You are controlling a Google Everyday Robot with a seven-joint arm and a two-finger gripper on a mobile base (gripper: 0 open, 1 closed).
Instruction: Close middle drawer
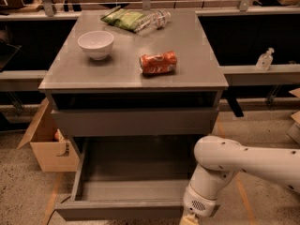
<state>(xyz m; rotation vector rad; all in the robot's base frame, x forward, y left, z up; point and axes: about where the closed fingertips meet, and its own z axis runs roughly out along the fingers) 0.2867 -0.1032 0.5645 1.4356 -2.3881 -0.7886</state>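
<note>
The middle drawer [117,210] is pulled far out of the grey cabinet at the bottom of the camera view. Its flat, handleless front panel runs along the lower edge and its grey box interior lies open. My gripper [190,219] is at the very bottom edge, by the drawer's front right corner, and is mostly cut off. The white arm [220,168] comes in from the right, above the drawer's right side.
Above it, a drawer with a taller front panel [133,121] stands slightly out. The cabinet top holds a white bowl [95,44], an orange can [158,63], a green bag [123,18] and a plastic bottle [154,20]. A cardboard box [47,144] sits on the floor at left.
</note>
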